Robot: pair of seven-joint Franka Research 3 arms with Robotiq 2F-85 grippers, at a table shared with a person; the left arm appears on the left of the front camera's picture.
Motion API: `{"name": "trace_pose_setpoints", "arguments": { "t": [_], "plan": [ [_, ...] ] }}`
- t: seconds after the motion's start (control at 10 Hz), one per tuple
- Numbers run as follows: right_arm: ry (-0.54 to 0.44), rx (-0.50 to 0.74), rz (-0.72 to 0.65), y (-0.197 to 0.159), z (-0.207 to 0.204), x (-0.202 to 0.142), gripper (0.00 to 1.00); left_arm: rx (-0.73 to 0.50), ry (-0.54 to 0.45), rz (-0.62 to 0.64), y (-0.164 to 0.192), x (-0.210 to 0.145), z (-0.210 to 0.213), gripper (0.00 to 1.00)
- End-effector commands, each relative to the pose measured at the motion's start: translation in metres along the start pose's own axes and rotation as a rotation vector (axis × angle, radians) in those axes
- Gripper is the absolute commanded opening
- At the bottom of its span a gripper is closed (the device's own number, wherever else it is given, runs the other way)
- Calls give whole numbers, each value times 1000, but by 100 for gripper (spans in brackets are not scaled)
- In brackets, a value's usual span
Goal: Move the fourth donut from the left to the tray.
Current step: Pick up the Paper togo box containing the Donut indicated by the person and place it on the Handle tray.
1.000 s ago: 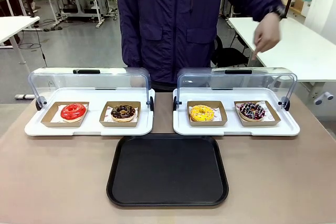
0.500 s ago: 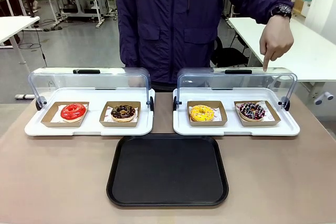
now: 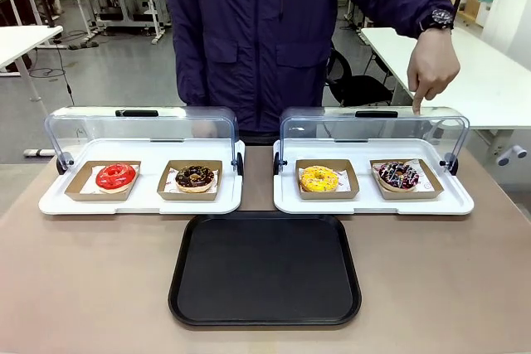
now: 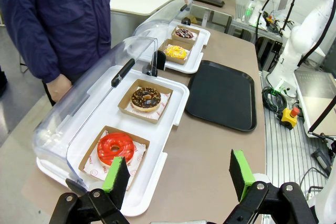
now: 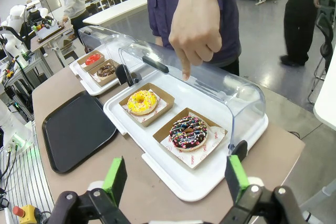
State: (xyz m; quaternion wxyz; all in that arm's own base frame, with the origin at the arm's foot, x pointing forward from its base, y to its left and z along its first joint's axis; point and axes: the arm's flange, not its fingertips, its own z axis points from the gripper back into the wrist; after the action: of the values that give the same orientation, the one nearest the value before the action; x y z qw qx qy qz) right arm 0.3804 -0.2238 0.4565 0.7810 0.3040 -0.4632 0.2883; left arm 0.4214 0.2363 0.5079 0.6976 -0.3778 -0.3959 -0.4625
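The person's hand (image 3: 433,68) points a finger down over the fourth donut (image 3: 399,175).

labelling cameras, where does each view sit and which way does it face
Front view: fixed on the robot's side, facing across the large flat black plastic tray at the person, whose hand points downward.
Left wrist view: over the table's left end, looking along the donut row; open left hand.
Right wrist view: right end, facing the sprinkled chocolate-glazed ring donut; open right hand.
All three share the tray.
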Motion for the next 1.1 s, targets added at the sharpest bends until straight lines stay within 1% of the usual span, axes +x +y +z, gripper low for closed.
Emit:
{"name": "trace_pose_setpoints", "arguments": {
  "t": [0.0,0.8,0.9,1.0],
  "plan": [
    [-30,1,24,-3,-1,2,100,9,11,2,-4,2,-1,100],
    [-30,1,24,-3,-1,2,100,9,11,2,-4,2,-1,100],
    [0,0,0,0,0,0,100,9,11,2,-4,2,-1,100],
    [62,-1,64,2,-5,10,100,9,11,2,-4,2,-1,100]
  ]
}}
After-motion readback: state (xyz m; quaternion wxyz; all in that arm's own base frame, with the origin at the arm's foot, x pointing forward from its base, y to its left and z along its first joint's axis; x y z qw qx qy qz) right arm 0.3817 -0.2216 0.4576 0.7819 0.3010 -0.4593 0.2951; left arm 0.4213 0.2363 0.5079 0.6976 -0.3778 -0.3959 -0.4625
